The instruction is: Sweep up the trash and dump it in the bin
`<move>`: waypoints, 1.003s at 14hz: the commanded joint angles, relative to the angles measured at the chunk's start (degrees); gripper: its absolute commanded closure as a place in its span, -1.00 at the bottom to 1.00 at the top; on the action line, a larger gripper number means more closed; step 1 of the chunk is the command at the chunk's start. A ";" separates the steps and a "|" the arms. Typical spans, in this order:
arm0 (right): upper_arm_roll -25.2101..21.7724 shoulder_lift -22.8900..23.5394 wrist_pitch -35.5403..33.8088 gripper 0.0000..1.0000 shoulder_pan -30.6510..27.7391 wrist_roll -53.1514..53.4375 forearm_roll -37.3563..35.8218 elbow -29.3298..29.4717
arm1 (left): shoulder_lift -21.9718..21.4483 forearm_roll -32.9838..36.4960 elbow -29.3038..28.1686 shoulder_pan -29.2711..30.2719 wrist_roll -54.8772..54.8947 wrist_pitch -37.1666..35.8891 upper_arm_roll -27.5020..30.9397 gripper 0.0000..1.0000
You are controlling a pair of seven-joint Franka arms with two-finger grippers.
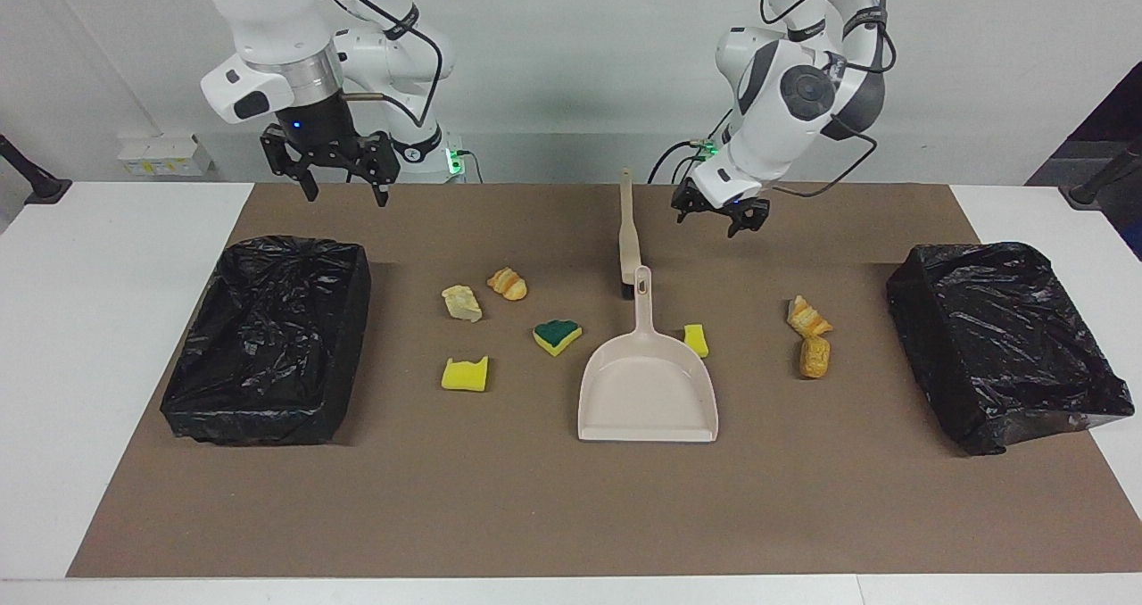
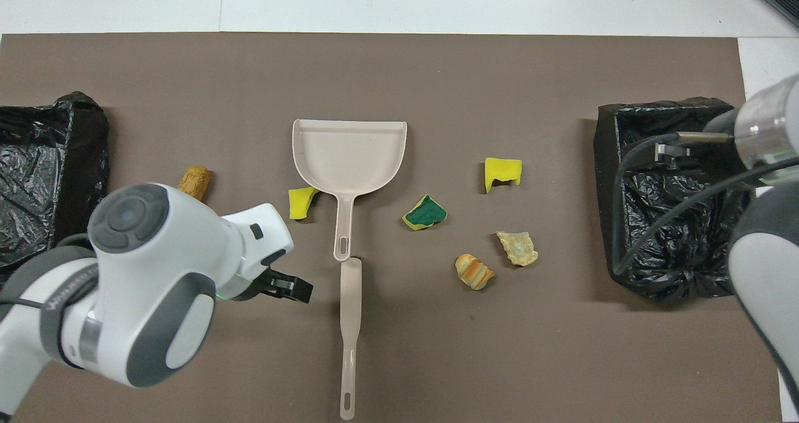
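Beige plastic brush (image 1: 628,235) lies nearer the robots than the beige dustpan (image 1: 648,391), almost touching its handle; bring your empty, open left gripper (image 1: 722,216) down squarely over the brush handle. The yellow and tan trash scraps (image 1: 557,336) lie on brown paper beside the pan, between two black-lined bins (image 1: 268,342). The open right gripper (image 1: 343,169) waits, with free room around the brush.

Left gripper (image 2: 293,286) over mat beside brush (image 2: 349,323), dustpan (image 2: 349,155) adjacent.

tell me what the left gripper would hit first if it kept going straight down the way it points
Probably bare brown mat: the open left gripper hangs beside the long beige brush, nothing visibly under it, though depth is unclear.
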 commanded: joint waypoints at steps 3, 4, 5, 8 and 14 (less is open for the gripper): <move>0.15 5.91 7.82 -1.00 7.46 5.06 -0.55 -0.20 | -2.68 -0.32 -11.27 -11.17 -11.02 11.50 0.55 -1.00; 0.15 7.75 9.05 -1.00 9.92 6.38 -1.07 0.23 | -2.68 -0.32 -12.68 -13.45 -13.92 14.03 -0.14 -1.00; 0.15 9.77 9.93 -1.00 12.64 7.96 -2.21 0.41 | -2.68 -0.32 -13.91 -15.04 -15.95 16.50 -0.24 -1.00; 0.15 15.05 14.40 -1.00 19.15 14.81 -3.01 0.85 | -1.80 -0.24 -15.58 -17.25 -17.20 18.62 -0.33 -0.93; -0.47 31.91 14.69 -1.00 27.42 23.17 -5.11 19.54 | -2.32 -0.24 -16.03 -19.36 -20.63 19.07 -0.50 -0.41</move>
